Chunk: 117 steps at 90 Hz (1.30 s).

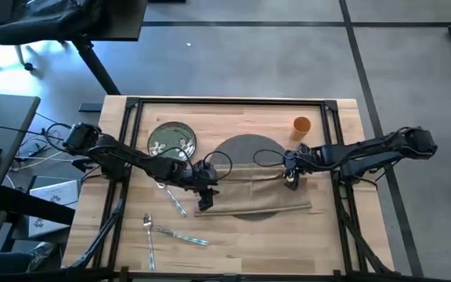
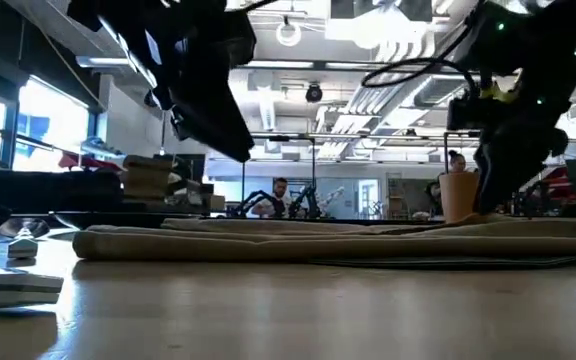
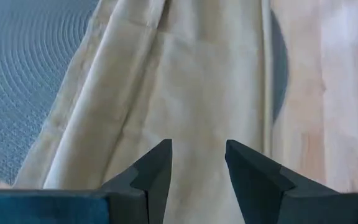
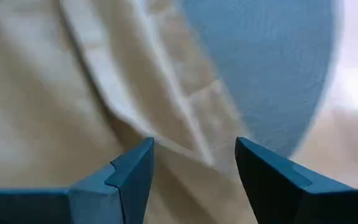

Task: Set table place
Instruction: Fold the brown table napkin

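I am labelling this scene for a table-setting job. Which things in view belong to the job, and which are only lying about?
Belong to the job: round grey mat, beige napkin, green plate, orange cup, cutlery, left gripper, right gripper.

Lying about: office chair, laptop.

Open-plan lab: exposed ceiling ducts [image 2: 368, 110], distant robot arms [image 2: 298, 200], office chair [image 1: 34, 27].

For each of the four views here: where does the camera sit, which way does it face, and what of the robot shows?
High: above the table, looking straight down; both arms show, left gripper and right gripper over the napkin.
Low: at table-top height, looking level across; the arms come in from above.
Left wrist: looks past its open fingers at the napkin and mat.
Right wrist: the same, open fingers.
All four share the napkin.
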{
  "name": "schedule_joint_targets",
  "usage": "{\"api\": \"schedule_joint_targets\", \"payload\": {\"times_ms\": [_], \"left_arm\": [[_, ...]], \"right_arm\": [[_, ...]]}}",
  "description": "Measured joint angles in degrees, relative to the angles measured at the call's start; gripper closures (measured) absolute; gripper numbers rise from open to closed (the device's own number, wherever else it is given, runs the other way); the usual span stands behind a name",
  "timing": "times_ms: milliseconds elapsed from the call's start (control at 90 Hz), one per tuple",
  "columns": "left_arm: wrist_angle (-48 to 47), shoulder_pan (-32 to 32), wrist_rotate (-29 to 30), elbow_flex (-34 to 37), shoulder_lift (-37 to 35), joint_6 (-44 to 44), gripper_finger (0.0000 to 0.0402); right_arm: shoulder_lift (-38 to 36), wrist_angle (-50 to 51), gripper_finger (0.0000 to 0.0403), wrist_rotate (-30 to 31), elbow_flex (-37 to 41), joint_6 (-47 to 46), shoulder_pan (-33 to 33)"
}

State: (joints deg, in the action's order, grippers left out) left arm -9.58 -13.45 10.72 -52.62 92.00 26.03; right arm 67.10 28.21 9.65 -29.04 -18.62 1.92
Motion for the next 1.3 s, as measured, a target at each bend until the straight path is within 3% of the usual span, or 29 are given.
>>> {"api": "schedule_joint_targets", "payload": {"times_ms": [144, 400, 511, 656, 789, 889, 1022, 1300], "left_arm": [[2.20, -0.02, -0.08, 0.02, 2.46, 0.24, 0.0267], [3.48, -0.07, -0.07, 0.02, 5.92, 0.28, 0.0267], [3.63, -0.07, -0.07, 0.07, 5.86, 0.26, 0.0267], [3.31, 0.11, -0.64, 0.05, 5.46, 0.28, 0.0267], [2.38, 0.80, -1.65, -1.53, 3.15, 0.47, 0.0267], [0.70, 1.57, 0.97, -3.06, 1.20, -1.53, 0.0267], [-1.34, 3.66, 6.56, -3.04, 0.79, -5.61, 0.0267], [-13.76, 7.89, 3.06, -0.76, 1.97, -3.32, 0.0267]], "right_arm": [[2.77, -2.63, 0.0199, -0.68, -0.02, 4.08, 0.00], [5.55, -1.21, 0.0199, 20.89, -0.11, -6.35, -1.58], [3.19, 2.13, 0.0199, 24.65, -0.75, -11.95, -3.59], [-0.47, 6.80, 0.0199, 17.88, -4.30, -10.11, -5.81], [-4.12, 3.62, 0.0199, 2.12, -5.62, -3.57, -4.96], [-5.29, -0.32, 0.0199, -6.58, -5.64, -2.28, -3.35], [-4.74, -3.68, 0.0199, -6.32, -5.23, -2.83, -0.33], [-3.40, -4.69, 0.0199, -4.92, -1.52, -7.95, 3.99]]}}
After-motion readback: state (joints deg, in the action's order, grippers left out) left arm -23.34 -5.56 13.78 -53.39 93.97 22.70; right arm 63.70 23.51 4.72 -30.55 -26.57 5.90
